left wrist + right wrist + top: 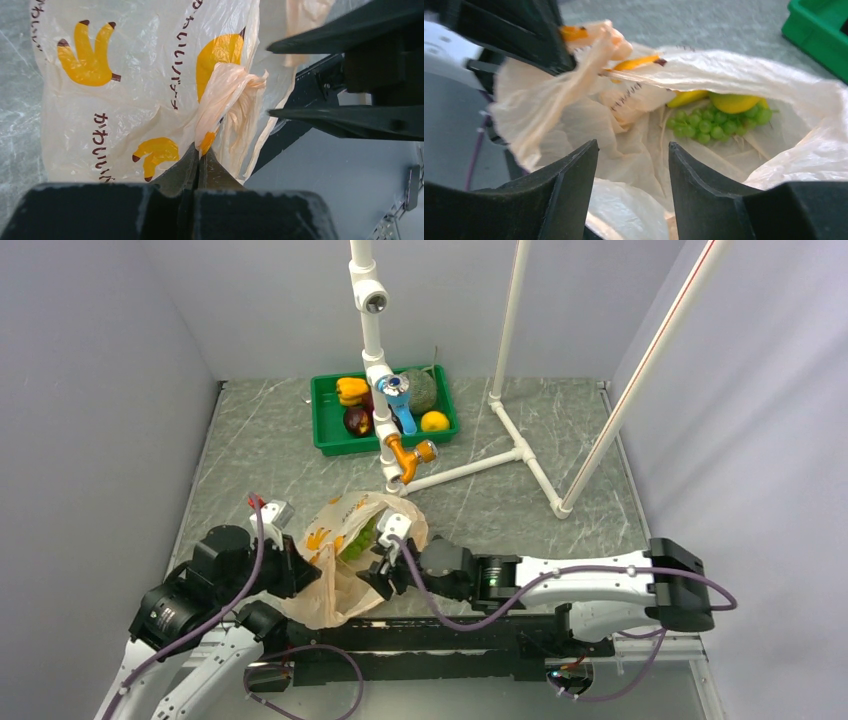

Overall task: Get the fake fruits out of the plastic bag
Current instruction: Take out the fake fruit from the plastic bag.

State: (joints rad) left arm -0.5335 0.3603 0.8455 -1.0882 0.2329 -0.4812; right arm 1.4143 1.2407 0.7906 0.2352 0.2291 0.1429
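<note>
Grey marbled tabletop, walled in pale grey, carries the plastic bag (340, 585) at its near edge, left of centre. On its left side the left gripper (199, 152) is pinched tight on a bunched fold of the bag. At the bag's open mouth the right gripper (633, 150) stands with jaws parted, clasping nothing. Inside lie a green grape bunch (704, 122) and a yellow-green fruit (734, 102). Far back sits a green tray (350, 448) of produce.
</note>
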